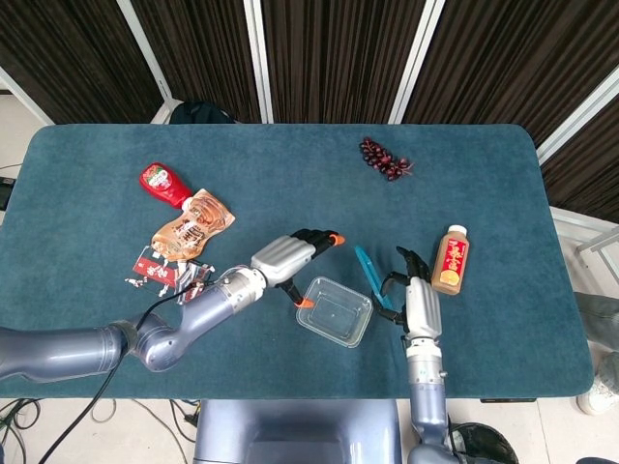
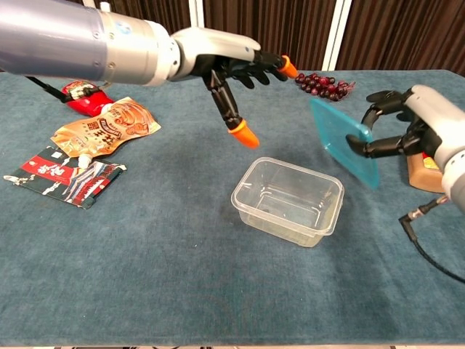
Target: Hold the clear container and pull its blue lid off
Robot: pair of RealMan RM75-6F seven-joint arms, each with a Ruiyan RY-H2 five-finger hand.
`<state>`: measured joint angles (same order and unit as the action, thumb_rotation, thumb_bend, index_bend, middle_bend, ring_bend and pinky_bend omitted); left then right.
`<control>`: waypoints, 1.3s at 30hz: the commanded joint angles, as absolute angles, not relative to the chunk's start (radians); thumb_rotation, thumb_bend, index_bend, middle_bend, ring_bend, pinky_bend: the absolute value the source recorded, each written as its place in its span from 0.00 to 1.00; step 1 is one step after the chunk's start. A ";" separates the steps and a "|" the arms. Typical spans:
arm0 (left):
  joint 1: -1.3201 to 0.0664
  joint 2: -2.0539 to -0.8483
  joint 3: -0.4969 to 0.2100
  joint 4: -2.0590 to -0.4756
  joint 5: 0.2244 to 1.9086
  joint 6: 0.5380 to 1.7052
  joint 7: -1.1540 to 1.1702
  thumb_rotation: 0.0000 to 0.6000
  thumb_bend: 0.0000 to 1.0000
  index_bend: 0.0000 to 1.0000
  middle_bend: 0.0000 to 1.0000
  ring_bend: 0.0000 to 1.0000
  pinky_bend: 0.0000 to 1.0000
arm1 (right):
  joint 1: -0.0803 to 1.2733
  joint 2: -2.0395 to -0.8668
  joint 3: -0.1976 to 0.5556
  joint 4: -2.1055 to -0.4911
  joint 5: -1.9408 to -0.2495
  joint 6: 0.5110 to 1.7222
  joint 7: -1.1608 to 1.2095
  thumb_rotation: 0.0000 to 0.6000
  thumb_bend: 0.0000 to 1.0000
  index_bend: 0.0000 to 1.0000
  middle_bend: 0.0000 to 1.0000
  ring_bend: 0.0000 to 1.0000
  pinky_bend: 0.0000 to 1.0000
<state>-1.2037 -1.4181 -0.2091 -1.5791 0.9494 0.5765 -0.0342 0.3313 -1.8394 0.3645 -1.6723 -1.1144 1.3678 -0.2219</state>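
Container: the clear rectangular plastic container [image 2: 288, 200] sits open on the teal cloth-covered table [image 2: 145, 276], near the front middle, between my two hands and touched by neither.
Lid: the flat translucent blue lid [image 2: 343, 142] is off the box and tilted on edge, up in the air to the container's right.
Right hand: my right hand [image 2: 407, 129] pinches the lid's right-hand edge, thumb under, fingers [image 2: 383, 97] curled over the top.
Left hand: my left hand [image 2: 231, 65] hovers above and behind the container, fingers spread wide, holding nothing.
How it handles: I judge both pieces light, thin and slightly flexible; the smooth plastic could slip from an edge pinch, and the empty box would slide on the cloth if nudged.
Where to hold: the container's rim and short walls; the lid by its rim, as I have it.
Edges and room: bare cloth lies in front of the box. A brown drink bottle with a white cap [image 1: 450, 259] stands just behind my right hand, so a set-down there is tight.
Further off: dark red grapes [image 1: 385, 158] at the back; snack packets [image 2: 91, 138] at the left.
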 commanded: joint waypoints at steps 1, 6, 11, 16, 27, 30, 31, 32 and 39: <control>-1.188 -1.400 -0.207 -1.592 0.962 0.589 -0.040 1.00 0.00 0.00 0.00 0.00 0.06 | 0.354 -1.826 0.405 -1.646 -1.075 1.354 -0.255 1.00 0.61 0.69 0.14 0.00 0.00; -1.155 -1.364 -0.199 -1.613 0.977 0.607 -0.052 1.00 0.00 0.00 0.00 0.00 0.06 | 0.378 -1.795 0.456 -1.606 -1.000 1.333 -0.319 1.00 0.61 0.65 0.13 0.00 0.00; -1.124 -1.323 -0.192 -1.639 0.984 0.616 -0.070 1.00 0.00 0.00 0.00 0.00 0.06 | 0.410 -1.754 0.505 -1.577 -0.877 1.321 -0.461 1.00 0.58 0.06 0.00 0.00 0.00; -1.100 -1.285 -0.177 -1.671 1.005 0.623 -0.068 1.00 0.00 0.00 0.00 0.00 0.06 | 0.451 -1.714 0.572 -1.565 -0.817 1.340 -0.547 1.00 0.51 0.00 0.00 0.00 0.00; -1.030 -1.209 -0.141 -1.762 1.052 0.675 -0.061 1.00 0.00 0.00 0.00 0.00 0.06 | 0.466 -1.608 0.633 -1.507 -0.771 1.364 -0.614 1.00 0.48 0.00 0.00 0.00 0.00; -1.001 -1.189 -0.125 -1.791 1.061 0.703 -0.057 1.00 0.00 0.00 0.00 0.00 0.06 | 0.427 -1.565 0.604 -1.539 -0.777 1.357 -0.589 1.00 0.35 0.00 0.00 0.00 0.00; -0.990 -1.181 -0.119 -1.801 1.065 0.713 -0.055 1.00 0.00 0.00 0.00 0.00 0.06 | 0.414 -1.551 0.596 -1.550 -0.775 1.353 -0.579 1.00 0.28 0.00 0.00 0.00 0.00; -0.980 -1.174 -0.114 -1.810 1.070 0.723 -0.053 1.00 0.00 0.00 0.00 0.00 0.05 | 0.403 -1.538 0.589 -1.560 -0.770 1.347 -0.574 1.00 0.25 0.00 0.00 0.00 0.00; -0.922 -1.131 -0.094 -1.860 1.099 0.777 -0.058 1.00 0.00 0.00 0.00 0.00 0.04 | 0.373 -1.466 0.556 -1.639 -0.737 1.320 -0.587 1.00 0.10 0.00 0.00 0.00 0.00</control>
<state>-0.9293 -1.1373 -0.0979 -1.8528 1.0931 0.7713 -0.0565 0.3800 -1.4796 0.5657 -1.6235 -0.7429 1.3277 -0.5818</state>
